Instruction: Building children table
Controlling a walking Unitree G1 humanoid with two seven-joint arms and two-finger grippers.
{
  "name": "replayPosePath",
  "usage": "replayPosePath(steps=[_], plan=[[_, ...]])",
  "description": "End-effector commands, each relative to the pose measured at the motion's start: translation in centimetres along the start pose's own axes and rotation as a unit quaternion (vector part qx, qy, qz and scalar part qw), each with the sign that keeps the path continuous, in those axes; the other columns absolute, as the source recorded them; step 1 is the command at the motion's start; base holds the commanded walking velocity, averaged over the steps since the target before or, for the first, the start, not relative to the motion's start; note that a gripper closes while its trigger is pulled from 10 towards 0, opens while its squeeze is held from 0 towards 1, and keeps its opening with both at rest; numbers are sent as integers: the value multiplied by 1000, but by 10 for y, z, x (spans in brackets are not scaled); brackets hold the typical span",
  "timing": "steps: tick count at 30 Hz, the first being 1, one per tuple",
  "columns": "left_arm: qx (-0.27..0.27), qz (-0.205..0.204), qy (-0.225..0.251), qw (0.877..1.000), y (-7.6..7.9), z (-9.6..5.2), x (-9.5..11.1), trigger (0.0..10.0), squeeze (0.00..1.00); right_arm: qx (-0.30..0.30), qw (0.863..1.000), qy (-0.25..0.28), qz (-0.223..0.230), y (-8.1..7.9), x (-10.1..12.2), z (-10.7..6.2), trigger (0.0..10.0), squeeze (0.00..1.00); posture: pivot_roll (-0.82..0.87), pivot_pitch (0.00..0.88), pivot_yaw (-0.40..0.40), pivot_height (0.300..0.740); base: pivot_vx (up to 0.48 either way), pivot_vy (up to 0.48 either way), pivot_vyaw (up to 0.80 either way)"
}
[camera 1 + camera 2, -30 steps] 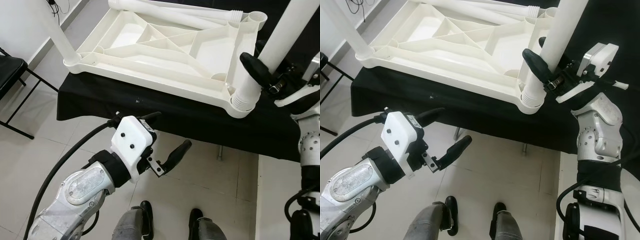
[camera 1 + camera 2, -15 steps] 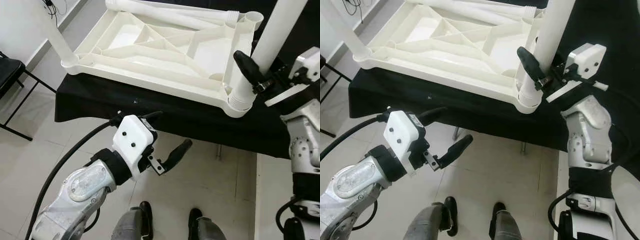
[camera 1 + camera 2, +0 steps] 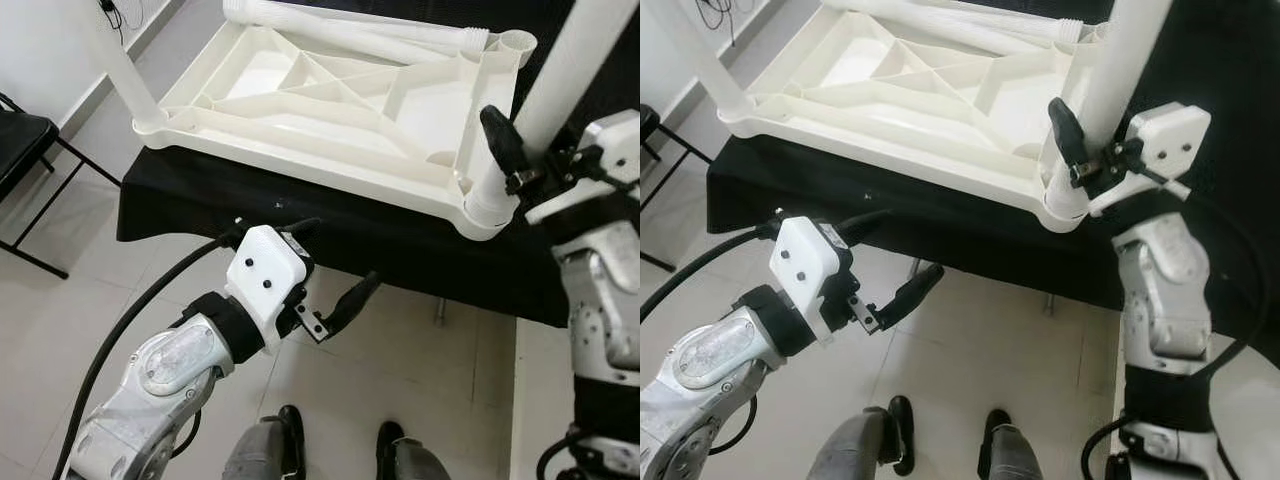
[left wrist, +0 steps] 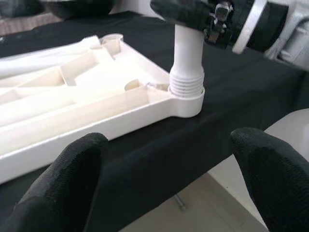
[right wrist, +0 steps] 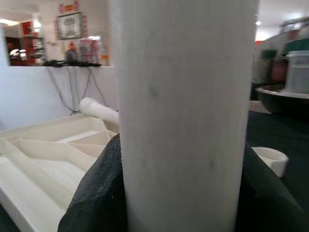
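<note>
One table leg (image 3: 560,95) stands in the near right corner socket of the upturned white tabletop (image 3: 330,100), which lies on the black-draped table (image 3: 400,250), and the right gripper (image 3: 510,150) is clenched around it just above the threaded base; against the frame a second ago the threads sit lower in the socket and the wrist has turned, so the leg is probably being screwed home. Meanwhile the left gripper (image 3: 325,275), fingers spread and empty, hovers above and just in front of the table edge, little changed
</note>
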State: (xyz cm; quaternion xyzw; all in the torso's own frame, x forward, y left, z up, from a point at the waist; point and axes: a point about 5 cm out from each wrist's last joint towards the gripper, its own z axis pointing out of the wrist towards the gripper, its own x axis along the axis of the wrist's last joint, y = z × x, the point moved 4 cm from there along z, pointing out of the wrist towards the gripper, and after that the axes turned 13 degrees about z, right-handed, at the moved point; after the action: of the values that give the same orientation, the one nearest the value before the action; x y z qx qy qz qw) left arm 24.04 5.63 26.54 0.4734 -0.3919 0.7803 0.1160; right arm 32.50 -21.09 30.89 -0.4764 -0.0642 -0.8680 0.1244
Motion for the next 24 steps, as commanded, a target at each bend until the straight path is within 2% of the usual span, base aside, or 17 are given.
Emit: replayPosePath(steps=[1,11,12,19,24], plan=[[-10,-2,1,1000,4,0,-2,10000,0,-45,996,-70,16,8,-34,-16,10000,0,103,317,63,740,0,0,0],[-10,-1,3,1000,4,1,-3,10000,0,-76,993,-89,8,3,-42,-19,10000,0,95,315,64,740,0,0,0],[-9,-1,3,1000,4,1,-3,10000,0,-76,993,-86,14,-2,-42,-15,10000,0,96,316,58,740,0,0,0],[-8,-1,4,1000,4,1,-3,10000,0,-76,994,-70,23,-5,-36,-9,10000,0,97,315,57,740,0,0,0],[1,7,9,1000,-2,4,-2,10000,0,-47,991,30,120,-6,8,23,10000,0,94,298,47,740,0,0,0]])
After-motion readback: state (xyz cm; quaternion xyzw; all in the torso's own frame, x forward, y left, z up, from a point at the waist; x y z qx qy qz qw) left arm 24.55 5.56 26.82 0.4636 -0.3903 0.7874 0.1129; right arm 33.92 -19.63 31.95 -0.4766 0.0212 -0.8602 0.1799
